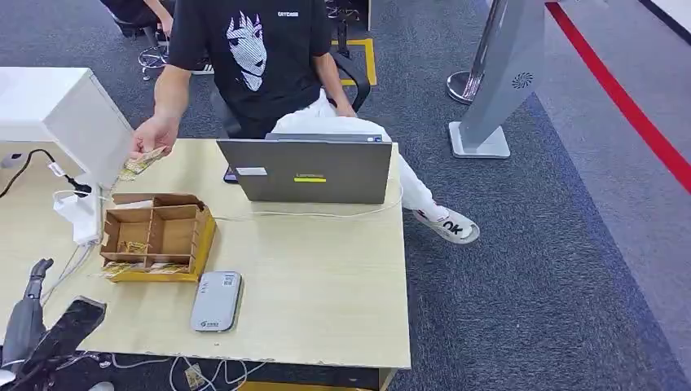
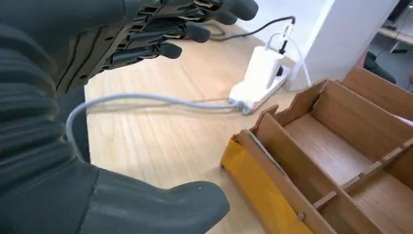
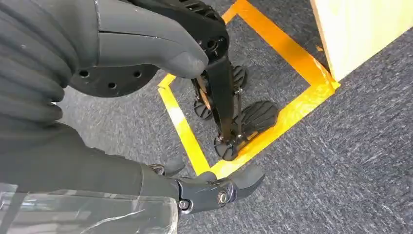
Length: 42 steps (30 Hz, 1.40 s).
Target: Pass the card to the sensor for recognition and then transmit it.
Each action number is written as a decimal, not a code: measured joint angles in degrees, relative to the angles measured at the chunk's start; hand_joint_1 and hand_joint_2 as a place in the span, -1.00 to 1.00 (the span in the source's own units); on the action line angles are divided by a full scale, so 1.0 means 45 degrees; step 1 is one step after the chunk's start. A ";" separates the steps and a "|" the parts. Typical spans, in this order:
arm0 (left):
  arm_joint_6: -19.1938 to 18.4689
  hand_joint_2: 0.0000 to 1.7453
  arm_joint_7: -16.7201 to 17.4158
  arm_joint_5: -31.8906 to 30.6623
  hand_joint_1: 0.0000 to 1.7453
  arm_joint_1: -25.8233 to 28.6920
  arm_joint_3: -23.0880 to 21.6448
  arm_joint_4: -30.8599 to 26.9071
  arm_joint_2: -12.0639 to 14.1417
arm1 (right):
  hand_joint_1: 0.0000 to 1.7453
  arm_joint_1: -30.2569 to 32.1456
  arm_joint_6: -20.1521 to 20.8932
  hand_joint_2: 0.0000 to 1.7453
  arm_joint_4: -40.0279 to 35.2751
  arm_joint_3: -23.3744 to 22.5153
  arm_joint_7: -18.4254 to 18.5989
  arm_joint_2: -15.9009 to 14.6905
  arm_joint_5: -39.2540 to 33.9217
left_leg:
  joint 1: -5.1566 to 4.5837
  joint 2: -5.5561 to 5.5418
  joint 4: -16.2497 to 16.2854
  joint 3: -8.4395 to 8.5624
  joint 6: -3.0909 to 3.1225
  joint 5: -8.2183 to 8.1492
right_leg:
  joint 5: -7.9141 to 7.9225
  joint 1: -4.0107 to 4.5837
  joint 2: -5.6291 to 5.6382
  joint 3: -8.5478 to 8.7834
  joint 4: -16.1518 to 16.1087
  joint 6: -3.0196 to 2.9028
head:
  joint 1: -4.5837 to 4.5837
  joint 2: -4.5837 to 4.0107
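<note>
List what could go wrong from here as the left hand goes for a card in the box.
1. The grey cable from the white power strip lies between the open left hand and the cardboard box; fingers might snag it.
2. A person's hand holds a card just above the box, so both could collide.
3. The light box may slide when touched.

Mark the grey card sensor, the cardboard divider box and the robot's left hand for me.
Flat grey card sensor (image 1: 217, 301), head view: middle of its top face.
Brown cardboard divider box (image 1: 198, 244), head view: yellow side wall.
Left hand (image 2: 122, 34), left wrist view: its dark fingers.
</note>
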 joint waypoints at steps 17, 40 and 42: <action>0.4236 1.00 0.4154 -1.0238 -1.00 -0.1009 -0.5336 -0.3301 0.2240 | -1.00 -0.0074 -0.0097 1.00 0.0005 0.0350 0.0685 0.0000 0.1826 | -0.0001 0.0009 0.0012 -0.0057 0.0002 0.0045 | 0.0053 0.0006 0.0009 -0.0058 0.0007 -0.0004 | 0.0010 -0.0004; 0.4479 1.00 0.4013 -0.9936 1.00 -0.1197 -0.5886 -0.3866 0.2274 | -1.00 -0.0084 -0.0306 1.00 0.0005 0.0631 0.0913 0.0000 0.2361 | 0.0000 0.0009 0.0012 -0.0058 0.0002 0.0046 | 0.0053 0.0006 0.0010 -0.0062 0.0007 -0.0004 | 0.0015 -0.0005; 0.4488 1.00 0.3998 -0.9907 1.00 -0.1197 -0.5886 -0.3866 0.2274 | -1.00 -0.0083 -0.0306 1.00 0.0005 0.0636 0.0932 0.0000 0.2414 | 0.0000 0.0009 0.0012 -0.0058 0.0002 0.0047 | 0.0053 0.0006 0.0010 -0.0062 0.0007 -0.0004 | 0.0010 0.0000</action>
